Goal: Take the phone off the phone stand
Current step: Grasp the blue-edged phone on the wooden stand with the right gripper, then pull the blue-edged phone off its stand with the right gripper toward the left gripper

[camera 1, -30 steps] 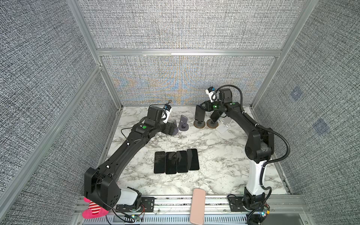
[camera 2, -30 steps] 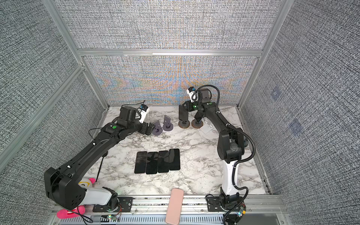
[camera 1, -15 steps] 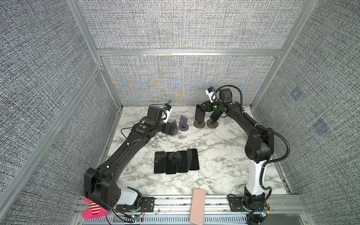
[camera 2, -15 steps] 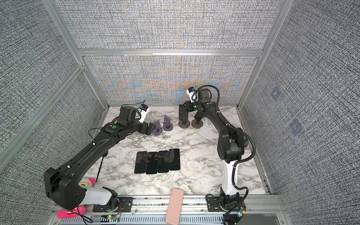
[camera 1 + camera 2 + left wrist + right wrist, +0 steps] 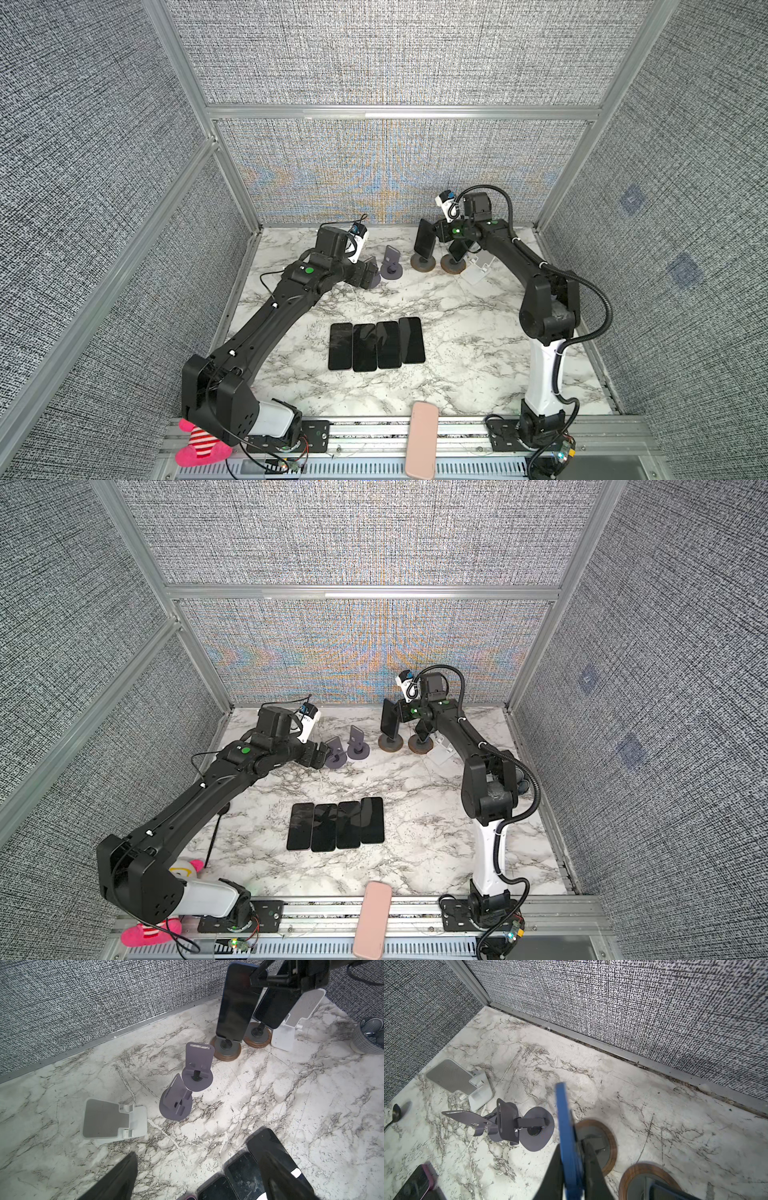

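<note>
No text can be read

White marble tabletop [image 5: 478,353] lying open toward 4 o'clock; four black flat phones [image 5: 388,345] filling centre; grey-purple plastic stands [image 5: 390,266] crowding 11 o'clock; wood-ringed stand bases [image 5: 423,263] blocking 12.

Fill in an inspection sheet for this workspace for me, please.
Surface: marble table, no spills seen.
Job's things: blue phone upright on a wood-based stand; second phone on the next stand; four phones flat in a row mid-table; grey stands and white stands empty.
Clutter: pink case on the front rail; plush toy by the left arm's base; bowl by the right arm.
Grippers: right gripper shut on the blue phone; left gripper open, holding nothing.
Cables: black cable running along the left arm; hose looped off the right arm.
Surroundings: fabric walls, aluminium frame.
</note>
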Robot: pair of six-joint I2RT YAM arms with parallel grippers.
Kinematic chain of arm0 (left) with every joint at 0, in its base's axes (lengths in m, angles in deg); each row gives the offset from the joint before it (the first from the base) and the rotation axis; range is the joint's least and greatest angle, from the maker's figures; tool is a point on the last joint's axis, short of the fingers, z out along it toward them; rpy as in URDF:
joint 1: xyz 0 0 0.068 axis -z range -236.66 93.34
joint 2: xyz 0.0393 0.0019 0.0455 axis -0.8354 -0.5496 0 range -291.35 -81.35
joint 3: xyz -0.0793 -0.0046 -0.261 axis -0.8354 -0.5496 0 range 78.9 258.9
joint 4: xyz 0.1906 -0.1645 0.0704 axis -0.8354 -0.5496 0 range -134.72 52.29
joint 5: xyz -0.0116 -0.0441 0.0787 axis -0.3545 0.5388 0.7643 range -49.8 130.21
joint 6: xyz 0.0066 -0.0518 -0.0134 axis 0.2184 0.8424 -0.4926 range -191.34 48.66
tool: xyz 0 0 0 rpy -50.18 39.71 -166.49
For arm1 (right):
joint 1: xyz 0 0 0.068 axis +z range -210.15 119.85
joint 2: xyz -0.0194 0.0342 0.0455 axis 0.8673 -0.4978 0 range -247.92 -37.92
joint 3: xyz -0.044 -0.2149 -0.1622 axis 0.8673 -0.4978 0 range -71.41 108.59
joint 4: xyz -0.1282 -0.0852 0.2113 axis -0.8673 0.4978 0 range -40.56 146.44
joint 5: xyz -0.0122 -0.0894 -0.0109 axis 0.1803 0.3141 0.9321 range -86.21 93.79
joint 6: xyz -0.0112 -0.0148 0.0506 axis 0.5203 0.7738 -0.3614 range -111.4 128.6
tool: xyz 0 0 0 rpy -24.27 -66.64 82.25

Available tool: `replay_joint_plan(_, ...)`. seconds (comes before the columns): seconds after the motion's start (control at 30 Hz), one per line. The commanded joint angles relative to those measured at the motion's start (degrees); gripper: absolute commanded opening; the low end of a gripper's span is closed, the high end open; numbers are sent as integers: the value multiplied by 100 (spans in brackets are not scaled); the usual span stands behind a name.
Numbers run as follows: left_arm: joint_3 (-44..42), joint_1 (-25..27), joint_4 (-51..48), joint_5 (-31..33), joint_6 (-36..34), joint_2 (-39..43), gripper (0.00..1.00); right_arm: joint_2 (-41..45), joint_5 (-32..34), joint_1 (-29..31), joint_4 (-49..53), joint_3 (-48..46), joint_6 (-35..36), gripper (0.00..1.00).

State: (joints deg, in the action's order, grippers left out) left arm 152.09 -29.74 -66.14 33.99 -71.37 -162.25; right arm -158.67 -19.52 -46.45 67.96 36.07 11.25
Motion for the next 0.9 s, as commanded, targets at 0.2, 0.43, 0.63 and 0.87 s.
replay_joint_plan(0.2, 35, -4, -28, -90, -93, -22, 93, 598, -131, -4, 15, -204, 89, 0)
replay_joint_plan(0.43, 134, -2, 45, -1628, -114, 31, 85, 1629, -1110, -6, 1009, -792, 434, 0)
replay_joint_plan(0.63, -39, -2, 1031, -3895, 126, -157, 74, 2669, -2659, -40, 1964, -1967, 1546, 0)
replay_joint_plan(0.87, -67, 6, 2064, -5127, 326, -781, 62, 3101, -3893, -138, 2764, -2290, 2494, 0)
